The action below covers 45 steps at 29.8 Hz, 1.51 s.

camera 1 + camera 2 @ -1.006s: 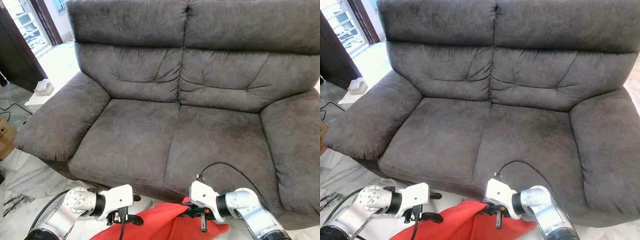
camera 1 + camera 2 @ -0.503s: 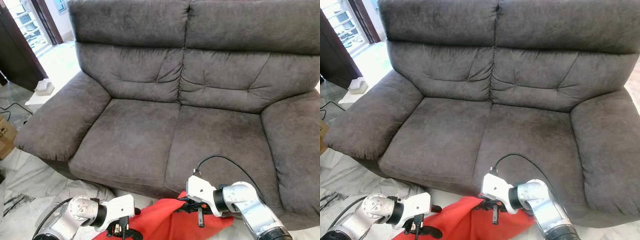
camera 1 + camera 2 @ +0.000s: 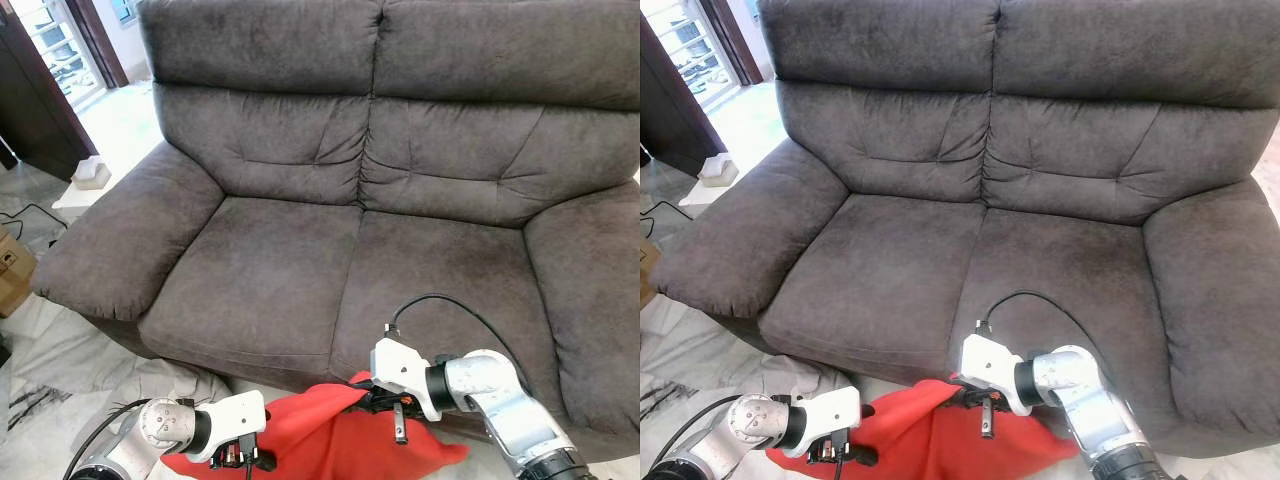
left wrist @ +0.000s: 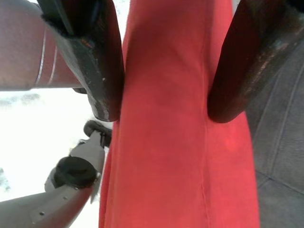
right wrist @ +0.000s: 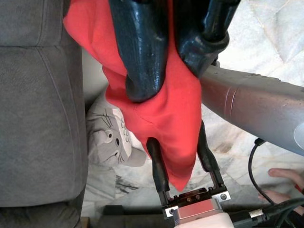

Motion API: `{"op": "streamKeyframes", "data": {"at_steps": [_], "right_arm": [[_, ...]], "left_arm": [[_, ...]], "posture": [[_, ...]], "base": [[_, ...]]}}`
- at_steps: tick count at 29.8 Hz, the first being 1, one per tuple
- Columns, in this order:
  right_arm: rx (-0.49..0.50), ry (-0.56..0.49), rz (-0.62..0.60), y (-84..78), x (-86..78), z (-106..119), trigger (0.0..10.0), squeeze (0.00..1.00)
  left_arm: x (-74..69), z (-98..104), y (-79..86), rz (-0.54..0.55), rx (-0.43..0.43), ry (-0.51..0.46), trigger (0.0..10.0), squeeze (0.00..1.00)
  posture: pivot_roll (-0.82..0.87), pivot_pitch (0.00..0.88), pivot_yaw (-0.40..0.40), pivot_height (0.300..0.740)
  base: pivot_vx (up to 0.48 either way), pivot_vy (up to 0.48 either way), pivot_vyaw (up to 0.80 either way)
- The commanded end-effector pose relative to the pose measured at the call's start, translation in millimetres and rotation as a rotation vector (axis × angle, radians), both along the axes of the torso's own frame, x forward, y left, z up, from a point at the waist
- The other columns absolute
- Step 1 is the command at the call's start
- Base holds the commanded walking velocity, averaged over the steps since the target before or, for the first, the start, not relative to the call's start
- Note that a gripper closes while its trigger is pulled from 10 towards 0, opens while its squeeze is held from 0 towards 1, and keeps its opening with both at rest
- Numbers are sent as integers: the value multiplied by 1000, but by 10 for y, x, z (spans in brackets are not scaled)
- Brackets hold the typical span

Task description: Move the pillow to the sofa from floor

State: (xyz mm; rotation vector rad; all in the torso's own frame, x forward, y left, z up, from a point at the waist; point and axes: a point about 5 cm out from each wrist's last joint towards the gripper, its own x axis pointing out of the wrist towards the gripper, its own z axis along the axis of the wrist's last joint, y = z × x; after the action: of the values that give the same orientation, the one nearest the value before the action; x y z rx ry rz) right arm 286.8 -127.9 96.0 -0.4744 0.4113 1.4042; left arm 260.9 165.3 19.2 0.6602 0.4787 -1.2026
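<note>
The red pillow (image 3: 320,440) hangs between my two grippers, just below the front edge of the dark grey sofa (image 3: 300,270). My left gripper (image 4: 164,71) is open around the pillow's lower left part, with one black finger (image 4: 95,61) on each side of the fabric. My right gripper (image 5: 171,52) is shut on the pillow's upper right corner, close to the sofa's seat front (image 3: 300,365). In the right wrist view the left gripper (image 5: 183,166) stands open around the pillow's far end. The sofa seat is bare.
A grey cushion with a cat face (image 5: 111,140) lies on the marble floor under the sofa front (image 3: 175,385). A cardboard box (image 3: 12,270) and a dark door (image 3: 35,100) stand at the left. A person's hand (image 5: 285,183) is near the floor.
My right gripper has lifted its corner of the pillow a little toward the seat front. My left arm has sunk lower, and more of the red fabric spreads out between them.
</note>
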Motion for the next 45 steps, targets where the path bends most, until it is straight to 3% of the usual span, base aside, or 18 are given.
{"op": "streamKeyframes", "data": {"at_steps": [1, 4, 13, 28, 32, 45], "right_arm": [[95, -82, 54, 124, 18, 236, 10000, 0], [78, -74, 46, 75, 19, 217, 10000, 0], [53, -56, 57, -26, -30, 203, 10000, 0], [51, -60, 49, -109, -62, 259, 10000, 0], [49, -65, 47, -118, -64, 273, 10000, 0], [33, -76, 55, -179, -77, 334, 10000, 0]], "left_arm": [[-68, -65, 120, 20, 27, 43, 10000, 0], [-105, -136, 235, 20, 116, 20, 10000, 0], [-97, -179, 364, 75, 182, 7, 10000, 0], [-213, -336, 296, 54, 190, 54, 10000, 0], [-253, -383, 349, 48, 238, 60, 10000, 0], [-354, -476, 448, 76, 279, 75, 10000, 0]], "posture": [[21, 115, 98, 740], [21, 118, 98, 740], [25, 122, 95, 740], [12, 124, 96, 740], [12, 123, 96, 740], [9, 127, 90, 740]], "base": [[0, 0, 0], [0, 0, 0], [0, 0, 0], [0, 0, 0], [0, 0, 0], [0, 0, 0]]}}
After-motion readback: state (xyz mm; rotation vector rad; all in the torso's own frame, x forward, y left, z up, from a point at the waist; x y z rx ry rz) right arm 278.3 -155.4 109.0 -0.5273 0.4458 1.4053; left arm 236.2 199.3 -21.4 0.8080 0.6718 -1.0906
